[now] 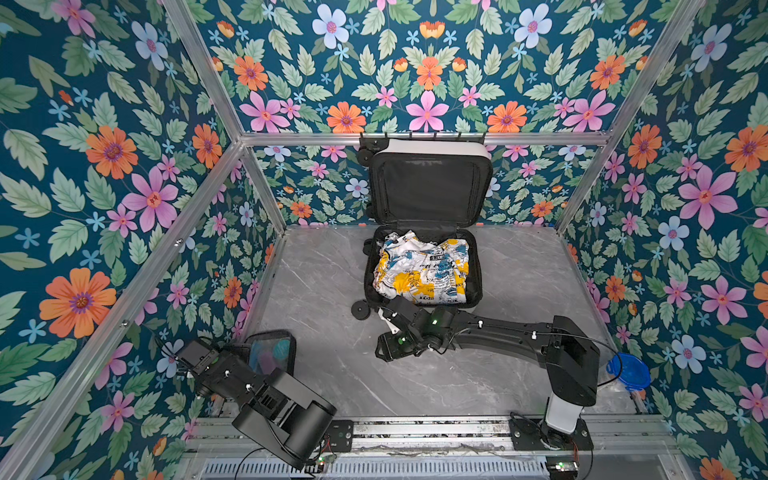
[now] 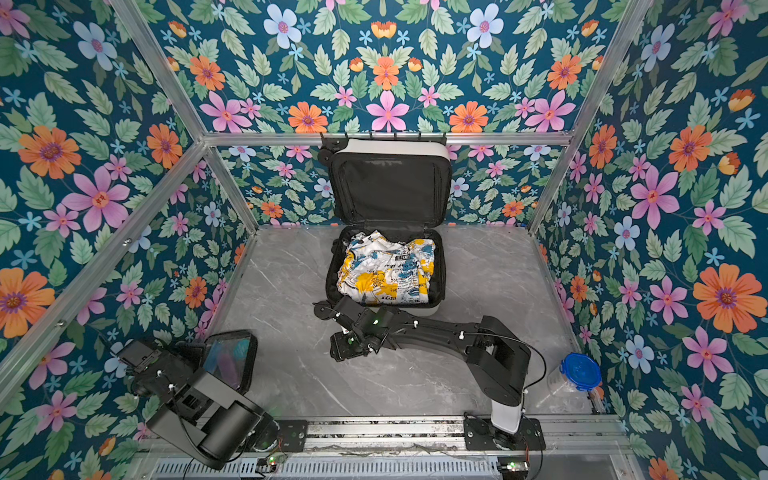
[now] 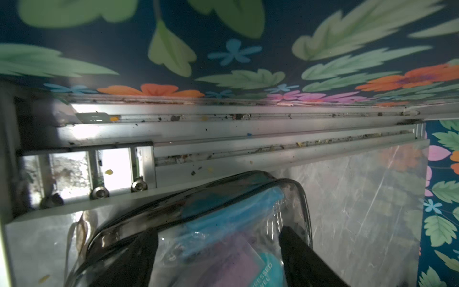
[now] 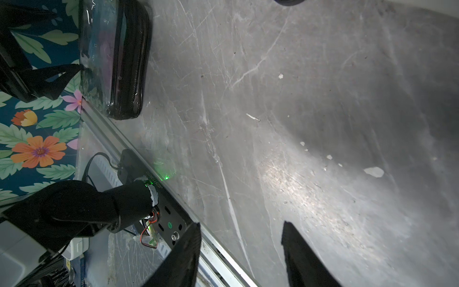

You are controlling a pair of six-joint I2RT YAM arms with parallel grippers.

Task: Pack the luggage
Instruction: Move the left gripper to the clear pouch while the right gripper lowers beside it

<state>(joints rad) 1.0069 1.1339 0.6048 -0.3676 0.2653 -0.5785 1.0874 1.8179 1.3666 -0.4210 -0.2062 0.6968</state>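
Left gripper: at the front left of the table; the left wrist view shows its two black fingers spread wide with the pouch between them. I cannot tell whether they press on it.
Pouch: one, clear with black edging, standing tilted on its edge beside the left gripper. The right wrist view shows it side on, with one left finger tip meeting its clear face.
Writing: only the left wrist view comes close enough. A teal pack inside the pouch reads "RESSED" above "WEL", with the rest cut off.
Luggage: one, seen whole in both top views only. It lies open at the back middle of the table, its black-lined lid upright against the rear wall.
Garment: one, white with yellow and blue print, filling the lower half of the luggage. Its printed text is too small to read.
Right gripper: just in front of the luggage's front left corner, with its fingers apart over the bare grey table.
Container: one, clear with a blue lid, at the front right corner.
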